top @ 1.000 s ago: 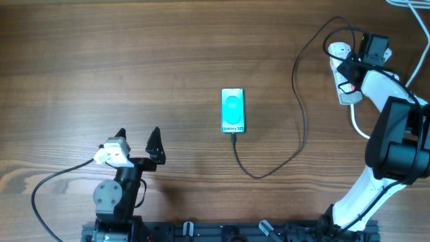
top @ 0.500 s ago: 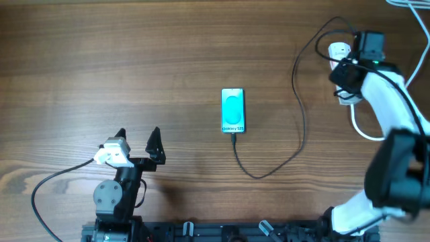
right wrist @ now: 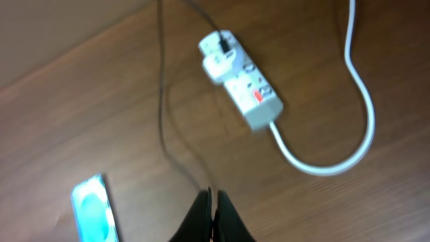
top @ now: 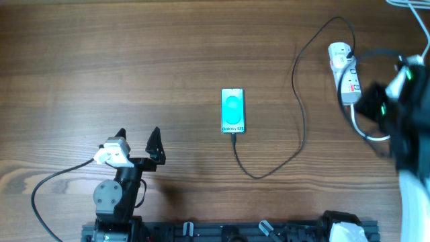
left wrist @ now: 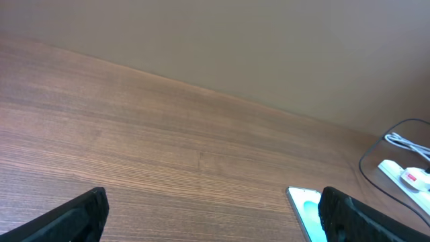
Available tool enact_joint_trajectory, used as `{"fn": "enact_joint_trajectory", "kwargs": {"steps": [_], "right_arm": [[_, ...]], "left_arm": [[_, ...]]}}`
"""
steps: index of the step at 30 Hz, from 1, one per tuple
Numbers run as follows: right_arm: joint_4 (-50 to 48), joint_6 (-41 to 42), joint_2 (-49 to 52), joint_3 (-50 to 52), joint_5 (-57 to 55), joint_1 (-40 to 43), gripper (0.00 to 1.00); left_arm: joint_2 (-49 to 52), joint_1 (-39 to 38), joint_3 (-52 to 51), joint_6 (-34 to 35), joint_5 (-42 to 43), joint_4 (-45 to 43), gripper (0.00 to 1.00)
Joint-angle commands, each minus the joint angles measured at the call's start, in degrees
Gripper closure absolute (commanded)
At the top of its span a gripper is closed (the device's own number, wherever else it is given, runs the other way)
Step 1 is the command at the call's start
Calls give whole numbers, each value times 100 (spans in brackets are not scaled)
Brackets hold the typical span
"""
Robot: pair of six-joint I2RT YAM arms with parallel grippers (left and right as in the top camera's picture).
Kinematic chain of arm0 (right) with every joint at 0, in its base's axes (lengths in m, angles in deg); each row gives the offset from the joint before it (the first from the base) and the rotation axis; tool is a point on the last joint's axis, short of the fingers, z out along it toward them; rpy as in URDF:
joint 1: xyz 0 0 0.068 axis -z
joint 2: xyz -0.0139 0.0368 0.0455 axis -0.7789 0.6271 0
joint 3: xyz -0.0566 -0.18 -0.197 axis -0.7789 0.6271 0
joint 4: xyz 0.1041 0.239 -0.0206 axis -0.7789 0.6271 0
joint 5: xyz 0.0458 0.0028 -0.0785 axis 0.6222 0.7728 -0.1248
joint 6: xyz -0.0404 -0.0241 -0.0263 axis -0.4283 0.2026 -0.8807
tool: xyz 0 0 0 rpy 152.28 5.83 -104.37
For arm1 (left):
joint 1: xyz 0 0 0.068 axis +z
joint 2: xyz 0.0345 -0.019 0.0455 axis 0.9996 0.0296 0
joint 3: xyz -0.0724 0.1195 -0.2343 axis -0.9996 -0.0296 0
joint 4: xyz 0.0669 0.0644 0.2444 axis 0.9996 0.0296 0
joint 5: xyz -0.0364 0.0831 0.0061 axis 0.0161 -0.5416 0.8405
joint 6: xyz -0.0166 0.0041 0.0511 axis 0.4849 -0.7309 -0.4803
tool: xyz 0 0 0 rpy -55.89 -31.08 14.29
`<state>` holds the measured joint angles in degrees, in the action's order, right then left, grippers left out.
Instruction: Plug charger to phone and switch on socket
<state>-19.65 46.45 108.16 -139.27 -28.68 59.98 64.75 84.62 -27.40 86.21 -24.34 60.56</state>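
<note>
A brown wood-grain table (top: 134, 60) fills the overhead view. The phone (top: 232, 110) lies at frame centre, screen up. The charger (top: 300, 101) cable meets its lower edge and loops right to the socket (top: 344, 75) at upper right. The left gripper (top: 138, 139), lower left, is spread wide and empty. The right gripper (right wrist: 212, 205) — fingers pressed together, holding nothing — hangs apart from the socket.

The overhead camera looks straight down from high above the table (top: 134, 54), with the phone (top: 232, 111) near mid-frame. The left wrist camera sits low, left of the phone, facing across the wood past it. The right wrist camera, right of the phone, looks steeply down, blurred. All three views share the phone and the socket (top: 344, 70).
</note>
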Motion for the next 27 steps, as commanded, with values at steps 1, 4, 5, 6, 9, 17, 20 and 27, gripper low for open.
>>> {"fn": "enact_joint_trajectory", "kwargs": {"steps": [1, 4, 5, 6, 9, 17, 20, 27], "right_arm": [[509, -376, -1283, -26, 286, 4, 96], [1158, -354, -2546, -28, 330, 4, 22], [1394, -330, -2852, -28, 328, 4, 1], [1617, -330, -3095, -28, 330, 4, 1], [2444, -214, -3786, -28, 328, 4, 1], [3300, -184, -4035, -11, 328, 4, 0], [2756, -234, -4035, -11, 404, 4, 0], [516, -1515, -4050, 588, 1469, -278, 0]], "left_arm": [[9, 11, -24, 44, -33, 35, 0], [9, 11, -24, 44, -33, 35, 0], [9, 11, -24, 44, -33, 35, 0], [9, 11, -24, 44, -33, 35, 0], [9, 11, -24, 44, -33, 35, 0], [9, 11, -24, 44, -33, 35, 0], [9, 11, -24, 44, -33, 35, 0], [9, 11, -24, 44, -33, 33, 0]]}}
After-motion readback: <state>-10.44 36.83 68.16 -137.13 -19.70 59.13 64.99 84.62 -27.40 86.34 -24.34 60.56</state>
